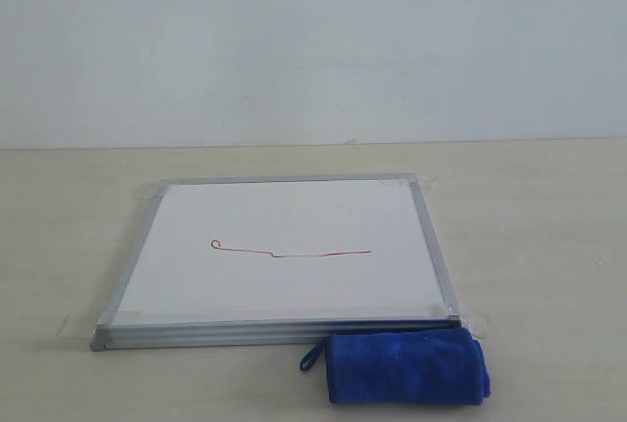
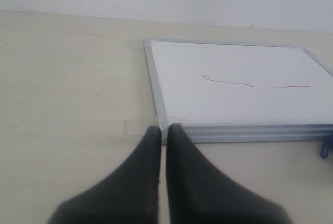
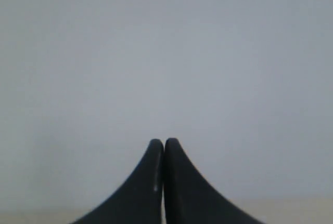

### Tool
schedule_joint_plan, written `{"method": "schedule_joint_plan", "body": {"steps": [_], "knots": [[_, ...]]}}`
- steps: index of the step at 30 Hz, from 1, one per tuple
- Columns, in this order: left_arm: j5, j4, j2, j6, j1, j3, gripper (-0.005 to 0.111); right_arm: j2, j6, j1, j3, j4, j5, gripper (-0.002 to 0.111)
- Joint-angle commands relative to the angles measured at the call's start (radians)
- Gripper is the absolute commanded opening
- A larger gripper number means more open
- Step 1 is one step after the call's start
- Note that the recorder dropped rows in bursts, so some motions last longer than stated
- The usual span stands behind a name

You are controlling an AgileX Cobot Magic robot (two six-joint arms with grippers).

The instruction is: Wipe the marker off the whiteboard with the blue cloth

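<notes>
Exterior view: blue cloth [image 1: 407, 368] at the whiteboard's [image 1: 294, 211] five o'clock, handy for grabbing; my left claw [image 2: 163, 133] and right claw [image 3: 164, 143] closed, empty.

A pale beige tabletop [image 1: 59, 246] carries a flat, silver-framed rectangular whiteboard [image 1: 284, 216]; at its five o'clock, just beside it, lies a rolled royal-blue microfibre cloth [image 1: 407, 368].

A plain pale wall [image 1: 313, 40] stands behind a light beige desk [image 1: 549, 226]. Lighting is even and soft.
</notes>
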Motion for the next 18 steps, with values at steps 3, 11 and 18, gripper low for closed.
{"method": "schedule_joint_plan", "body": {"steps": [3,11,18], "knots": [[-0.005,0.005,-0.002,-0.007,-0.002,0.004,0.004,-0.004,0.339,0.0,-0.001,0.043,-0.436,0.0],[-0.005,0.005,-0.002,-0.007,-0.002,0.004,0.004,-0.004,0.38,0.0,-0.218,-0.157,-0.313,0.0],[-0.005,0.005,-0.002,-0.007,-0.002,0.004,0.004,0.155,0.537,0.0,-0.473,-0.656,-0.075,0.0]]}}
